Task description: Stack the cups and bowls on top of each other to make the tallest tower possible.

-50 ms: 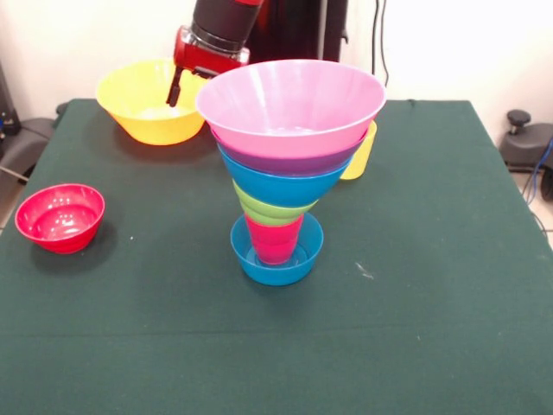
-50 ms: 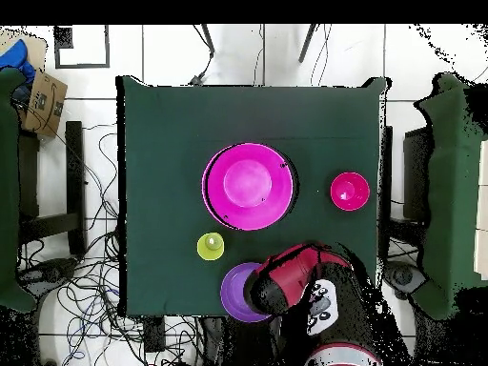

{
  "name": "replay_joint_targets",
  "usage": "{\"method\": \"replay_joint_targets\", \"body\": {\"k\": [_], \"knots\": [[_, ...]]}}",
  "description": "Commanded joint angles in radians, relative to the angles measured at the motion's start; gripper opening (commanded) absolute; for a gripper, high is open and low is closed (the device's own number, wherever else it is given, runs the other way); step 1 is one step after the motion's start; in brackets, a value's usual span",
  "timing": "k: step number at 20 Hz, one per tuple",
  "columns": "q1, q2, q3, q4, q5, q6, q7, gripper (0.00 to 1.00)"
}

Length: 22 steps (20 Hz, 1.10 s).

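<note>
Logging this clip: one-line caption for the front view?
Tower topped by pink bowl; end effector over yellow bowl; red bowl aside.

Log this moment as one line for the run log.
tower: standing, pink bowl on top | end effector: by large yellow bowl, open/shut unclear | loose: red bowl, yellow cup

Robot arm up at the back, leaning to 1 side

The red and black arm (image 1: 216,30) comes down from the top and stops above the table. 1 dark finger (image 1: 174,89) of the gripper (image 1: 179,86) hangs below the red wrist. The grip itself is partly in view.
</note>
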Motion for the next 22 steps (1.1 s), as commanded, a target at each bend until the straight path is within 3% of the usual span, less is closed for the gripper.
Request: {"method": "replay_joint_targets", "body": {"k": [1, 6, 13, 20, 21, 22], "knots": [[0.026, 0.077, 0.057, -0.052, -0.055, 0.010, -0.049, 1.00], [0.043, 0.126, 0.041, -0.041, -0.053, -0.013, -0.011, 1.00], [-0.008, 0.201, 0.064, -0.051, -0.040, -0.014, -0.040, 1.00], [0.045, 0.277, 0.026, -0.087, -0.069, -0.068, 0.017, 1.00], [0.060, 0.282, 0.012, -0.096, -0.077, -0.094, 0.028, 0.00], [0.063, 0.278, 0.007, -0.099, -0.075, -0.089, 0.032, 0.00]]}}
